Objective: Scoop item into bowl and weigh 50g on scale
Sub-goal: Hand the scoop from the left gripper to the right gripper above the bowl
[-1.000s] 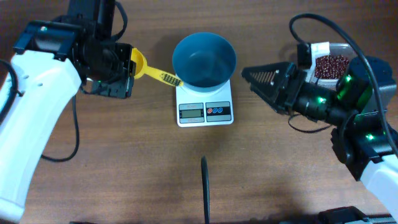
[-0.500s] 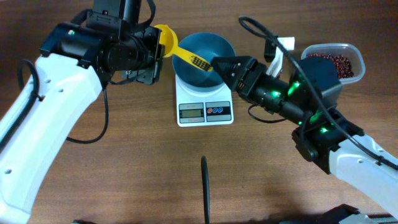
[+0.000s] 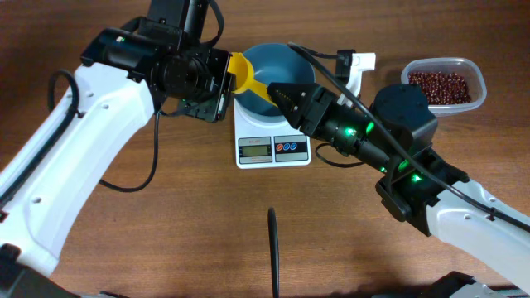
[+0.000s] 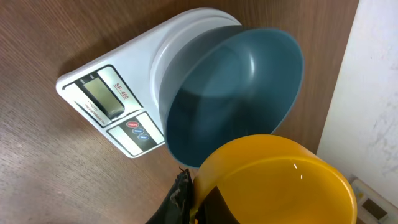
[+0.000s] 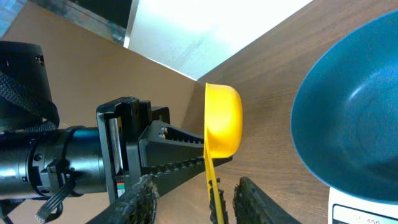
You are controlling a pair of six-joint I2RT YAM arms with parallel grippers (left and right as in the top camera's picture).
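Your left pincer [image 3: 224,80] grips the yellow scoop [image 3: 247,76] beside the blue bowl [image 3: 286,60] on the scale [image 3: 273,149]; your right pincer [image 5: 196,193] is closing around its handle [image 5: 210,171]

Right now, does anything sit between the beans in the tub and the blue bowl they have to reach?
Yes. The right arm stretches across the table between the beans and the bowl. Its open hand is over the bowl's rim, at the yellow scoop.

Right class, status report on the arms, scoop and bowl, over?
Left end effector shut on empty yellow scoop. Right end effector open, straddling its handle. Blue bowl empty on scale. Right arm between beans and bowl.
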